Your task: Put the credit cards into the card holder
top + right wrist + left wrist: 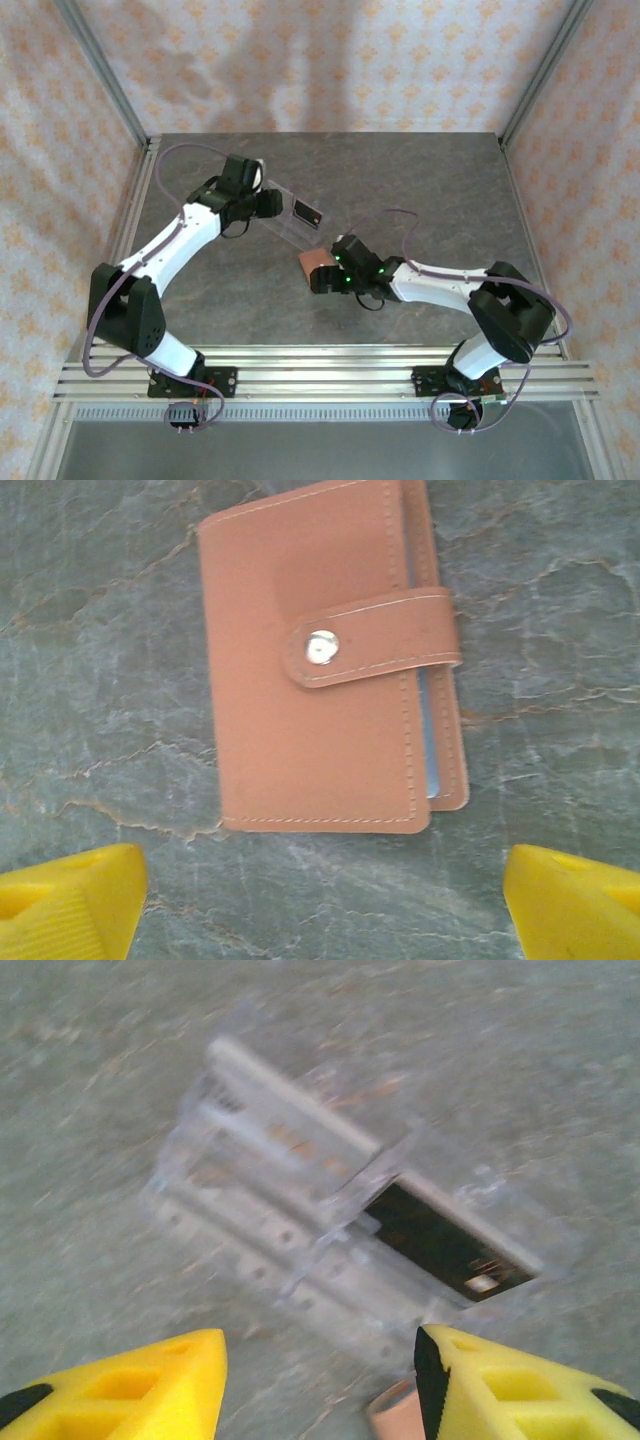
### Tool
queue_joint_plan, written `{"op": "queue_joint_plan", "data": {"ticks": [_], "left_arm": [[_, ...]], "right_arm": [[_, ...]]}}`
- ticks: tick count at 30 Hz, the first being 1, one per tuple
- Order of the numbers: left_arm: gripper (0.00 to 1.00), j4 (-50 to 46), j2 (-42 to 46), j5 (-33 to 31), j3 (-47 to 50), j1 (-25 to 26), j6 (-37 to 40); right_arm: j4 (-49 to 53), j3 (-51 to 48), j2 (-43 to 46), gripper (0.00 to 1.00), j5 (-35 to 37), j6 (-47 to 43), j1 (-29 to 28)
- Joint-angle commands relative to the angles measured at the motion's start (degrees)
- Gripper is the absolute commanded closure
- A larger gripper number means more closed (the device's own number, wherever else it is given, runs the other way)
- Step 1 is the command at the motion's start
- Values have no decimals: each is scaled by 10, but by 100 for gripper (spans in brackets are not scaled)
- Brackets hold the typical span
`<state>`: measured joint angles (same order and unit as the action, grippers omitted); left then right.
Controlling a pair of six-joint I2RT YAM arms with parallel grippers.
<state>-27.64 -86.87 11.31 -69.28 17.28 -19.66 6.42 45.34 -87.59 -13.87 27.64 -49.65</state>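
Right jaws stand wide open, empty. In the right wrist view the card holder (330,670) lies flat on the surface (100,600) at 12 o'clock from them, clear of both fingertips (70,900). Its snap tab is fastened, and a pale blue edge (431,735) peeks out at its 3 o'clock side. Farther off, left jaws are about half open, holding nothing. The clear stand (290,1200) sits at their 12 o'clock, with the black card (440,1240) in it toward 1 o'clock — its light mark too blurred to read.
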Motion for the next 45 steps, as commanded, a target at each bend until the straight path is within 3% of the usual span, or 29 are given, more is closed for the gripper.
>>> {"op": "queue_joint_plan", "data": {"ticks": [1, 8, 10, 14, 17, 19, 23, 26, 30, 38, 45], "left_arm": [[44, 2, 38, -22, 40, -17, -39], [41, 58, 63, 17, 111, -83, -68], [40, 96, 62, -8, 121, -86, -65], [37, 129, 51, -53, 109, -87, -47], [23, 138, 45, -70, 102, -88, -30], [1, 152, 37, -69, 100, -88, -27], [0, 150, 26, -59, 89, -88, -22], [1, 131, 21, -72, 85, -90, -37], [1, 130, 13, -48, 87, -98, -38], [1, 186, -62, 147, 39, -124, -12], [1, 207, -152, 173, -28, -137, -1]], "right_arm": [[18, 14, 1, 8, 18, -16, -11], [3, 13, 22, 7, 23, -40, -31], [-21, 12, 27, 6, 26, -38, -31], [-89, 18, 24, 1, 108, -65, -31], [-128, 44, 4, 1, 134, -97, -31], [-130, 60, -2, 1, 149, -92, -31], [-146, 42, 22, 1, 188, -73, -31], [-86, 57, 30, 1, 213, -69, -31], [-37, 76, 19, 1, 197, -52, -19], [-62, 100, -38, 0, 143, 3, 14], [-81, 132, -108, 0, 148, -33, 22]]}}
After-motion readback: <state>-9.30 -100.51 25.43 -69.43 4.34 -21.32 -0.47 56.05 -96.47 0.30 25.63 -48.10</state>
